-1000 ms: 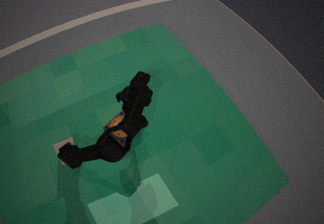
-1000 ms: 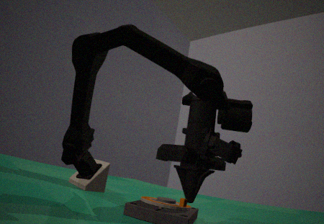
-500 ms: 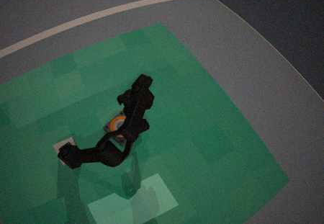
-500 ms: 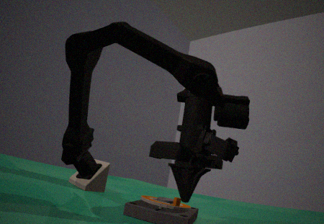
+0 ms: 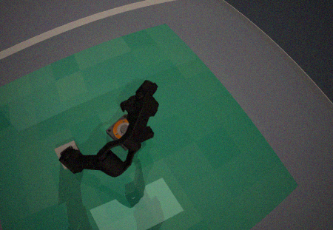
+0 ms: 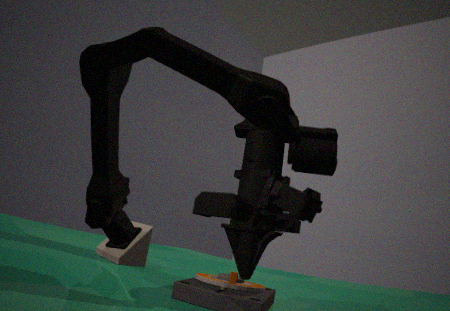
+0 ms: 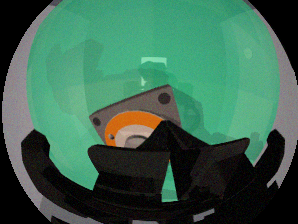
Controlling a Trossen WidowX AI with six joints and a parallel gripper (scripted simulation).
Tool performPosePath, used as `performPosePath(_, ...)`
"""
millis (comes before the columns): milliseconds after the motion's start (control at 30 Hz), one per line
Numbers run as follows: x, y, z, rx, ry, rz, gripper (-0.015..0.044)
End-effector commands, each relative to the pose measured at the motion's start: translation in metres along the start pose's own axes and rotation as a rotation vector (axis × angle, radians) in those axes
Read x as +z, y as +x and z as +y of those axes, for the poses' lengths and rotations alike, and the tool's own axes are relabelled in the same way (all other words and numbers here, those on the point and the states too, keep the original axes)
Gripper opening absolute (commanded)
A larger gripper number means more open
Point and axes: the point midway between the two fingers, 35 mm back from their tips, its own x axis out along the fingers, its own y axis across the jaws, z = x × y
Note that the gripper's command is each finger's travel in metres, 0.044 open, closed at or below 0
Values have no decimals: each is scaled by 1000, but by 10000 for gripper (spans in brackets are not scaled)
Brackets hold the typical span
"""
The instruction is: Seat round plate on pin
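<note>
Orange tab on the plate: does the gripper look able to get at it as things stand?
Probably yes. The shut gripper points straight down at the plate, its tip right beside the upright orange tab, with nothing between them. Actual contact cannot be told.

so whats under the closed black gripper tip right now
The round orange-rimmed plate lies under the shut gripper, resting on the grey square base. The tip meets it beside the upright orange tab. The pin and the hole are covered by the fingers.
</note>
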Motion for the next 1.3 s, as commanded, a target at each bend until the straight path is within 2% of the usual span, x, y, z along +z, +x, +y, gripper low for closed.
performPosePath(0,-5,1,-6,-8,-6,6,0)
performPosePath(633,-13,1,-13,-8,-6,6,0)
performPosePath(1000,-13,-43,-12,-6,-7,7,0)
performPosePath(1267,-13,-39,-12,-9,-12,0,0)
